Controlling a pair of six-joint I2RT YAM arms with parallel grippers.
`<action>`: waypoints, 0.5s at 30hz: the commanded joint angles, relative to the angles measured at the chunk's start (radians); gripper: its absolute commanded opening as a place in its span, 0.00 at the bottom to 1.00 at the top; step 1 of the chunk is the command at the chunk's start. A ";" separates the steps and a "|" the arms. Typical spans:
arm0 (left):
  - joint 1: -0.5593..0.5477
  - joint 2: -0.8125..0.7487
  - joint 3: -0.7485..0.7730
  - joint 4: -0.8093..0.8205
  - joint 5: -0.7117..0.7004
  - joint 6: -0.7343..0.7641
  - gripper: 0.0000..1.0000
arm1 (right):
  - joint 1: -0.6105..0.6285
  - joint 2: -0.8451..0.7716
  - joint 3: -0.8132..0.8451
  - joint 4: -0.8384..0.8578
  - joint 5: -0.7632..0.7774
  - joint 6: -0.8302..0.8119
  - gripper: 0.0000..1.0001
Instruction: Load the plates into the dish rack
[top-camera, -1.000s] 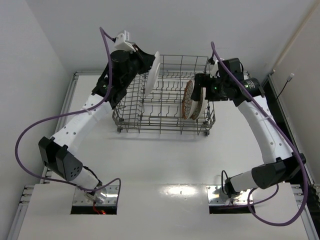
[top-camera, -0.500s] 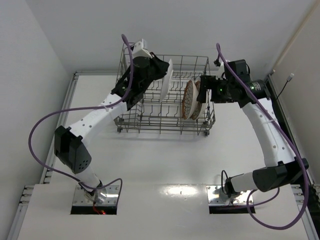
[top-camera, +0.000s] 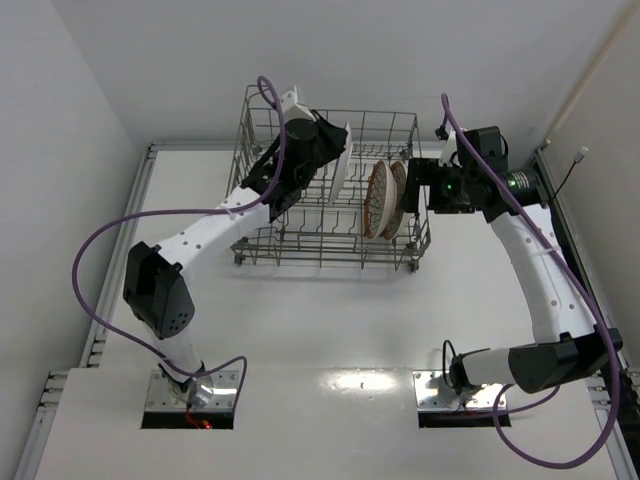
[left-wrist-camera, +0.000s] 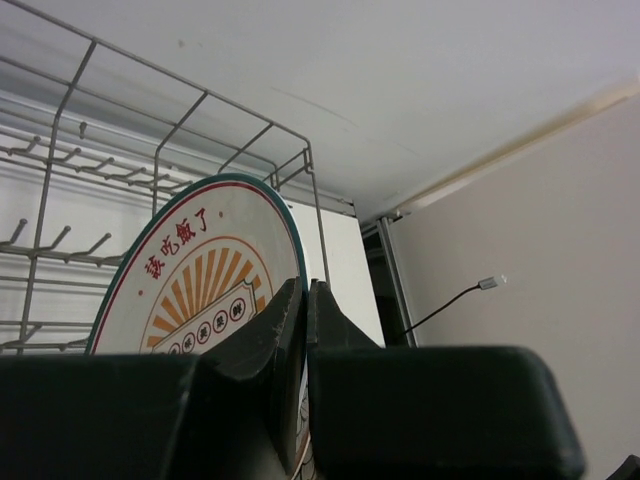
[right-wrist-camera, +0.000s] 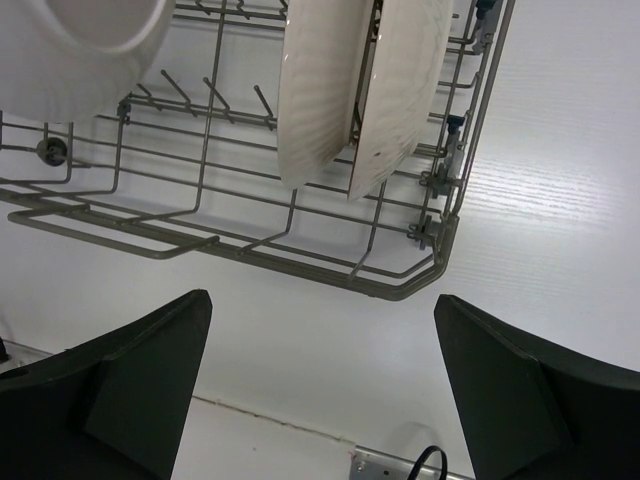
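A: Left gripper (left-wrist-camera: 303, 300) state?
B: Clenched on the rim of the sunburst plate (left-wrist-camera: 190, 270). The rim is pinched between both fingers.
A: Arm pose?
B: The left arm is stretched up from its base, elbow bent, with the wrist carried over the left wall of the dish rack (top-camera: 320, 262).
A: Plate orientation?
B: It is held on edge inside the rack's left-middle part, above the tines. The long axis is upright, leaning slightly, and the printed face is turned toward the wrist camera. Contact with the tines cannot be told.
A: Right gripper (right-wrist-camera: 320, 390)?
B: Released, fingers spread wide, nothing held. It is parked just outside the rack's right wall, pointed at the rack.
A: Other plates?
B: The brown-rimmed plate (top-camera: 377, 200) and a second plate (top-camera: 396, 205) are seen standing on edge, side by side, at the rack's right end.
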 joint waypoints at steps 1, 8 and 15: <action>-0.025 -0.003 0.077 0.103 -0.034 -0.046 0.00 | -0.006 -0.026 -0.004 0.008 -0.019 -0.003 0.91; -0.043 0.035 0.097 0.103 -0.043 -0.089 0.00 | -0.006 -0.035 -0.033 0.008 -0.019 -0.003 0.91; -0.063 0.054 0.106 0.103 -0.053 -0.130 0.00 | -0.015 -0.044 -0.043 0.008 -0.019 -0.012 0.91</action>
